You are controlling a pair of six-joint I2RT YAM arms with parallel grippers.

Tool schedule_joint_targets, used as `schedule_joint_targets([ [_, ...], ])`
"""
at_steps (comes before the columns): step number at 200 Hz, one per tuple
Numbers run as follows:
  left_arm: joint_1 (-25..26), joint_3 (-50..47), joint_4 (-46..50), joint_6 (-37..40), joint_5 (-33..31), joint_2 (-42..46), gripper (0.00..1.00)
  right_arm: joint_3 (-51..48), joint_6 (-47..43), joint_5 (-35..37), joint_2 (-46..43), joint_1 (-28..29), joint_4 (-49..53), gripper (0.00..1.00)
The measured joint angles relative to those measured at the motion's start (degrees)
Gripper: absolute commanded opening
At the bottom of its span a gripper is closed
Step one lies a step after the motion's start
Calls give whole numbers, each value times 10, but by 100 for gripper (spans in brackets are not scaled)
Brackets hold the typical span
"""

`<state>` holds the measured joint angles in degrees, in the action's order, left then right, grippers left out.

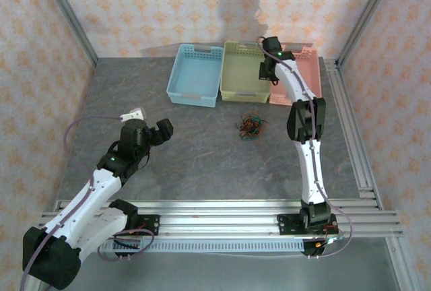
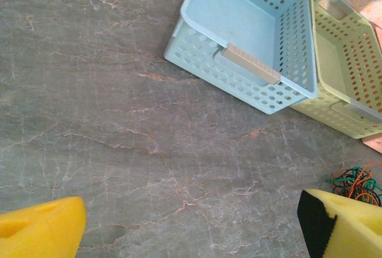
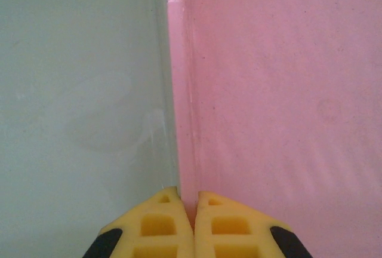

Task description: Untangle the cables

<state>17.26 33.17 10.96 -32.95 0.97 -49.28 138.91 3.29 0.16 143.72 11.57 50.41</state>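
While the cables (image 1: 250, 128) lie as one small roundish tangle on the bare desk (image 1: 202, 163), just in front of the green basket (image 1: 236, 69), the left arm's (image 1: 101, 183) jaws stand spread wide, with the knot off to their right. The right arm's (image 1: 306, 136) jaws are closed on the basket rim at the seam between green and pink basket (image 1: 310, 69). They are nearer, I judge, yet must come back and down to reach it. No long axis shows.

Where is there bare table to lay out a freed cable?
Widest bare patch: between the left gripper, the blue basket and the cables. Also bare from the cables to the near rail. Crowded behind them, by the green basket and right gripper.
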Motion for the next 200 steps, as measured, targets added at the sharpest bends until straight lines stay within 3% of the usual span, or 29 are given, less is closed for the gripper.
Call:
schedule_joint_targets([
  [120, 0, 0, 0, 0, 0, -7, 93, -2, -6, -21, -1, 57, -10, 6],
  [141, 0, 0, 0, 0, 0, -8, 93, -2, -3, -22, -1, 58, -12, 19],
  [168, 0, 0, 0, 0, 0, -8, 93, -5, 2, -31, -1, 58, -12, 48],
  [200, 0, 0, 0, 0, 0, -8, 93, -23, 6, -32, -22, 58, -11, 59],
])
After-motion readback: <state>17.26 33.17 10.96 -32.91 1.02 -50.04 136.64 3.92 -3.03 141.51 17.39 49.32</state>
